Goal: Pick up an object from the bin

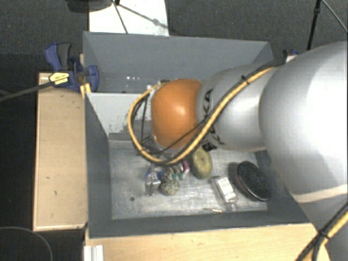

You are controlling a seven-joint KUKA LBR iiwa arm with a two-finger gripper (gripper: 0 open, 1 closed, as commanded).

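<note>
My gripper (pixel 154 179) reaches down below the orange wrist cover into the middle of the bin floor, and most of it is hidden by that cover. Right beside its tip lies a grey-olive, stone-like lump (pixel 171 187). A small purple and green thing (pixel 182 169) lies just to the right, partly under the cables. Further right stands an olive-green round disc (pixel 202 164). I cannot make out whether anything is between the jaws.
A small clear plastic box (pixel 224 189) and a black round ribbed disc (pixel 251 181) lie at the right of the bin floor. A thin short stick (pixel 213 209) lies near the front wall. The arm covers the bin's right and back.
</note>
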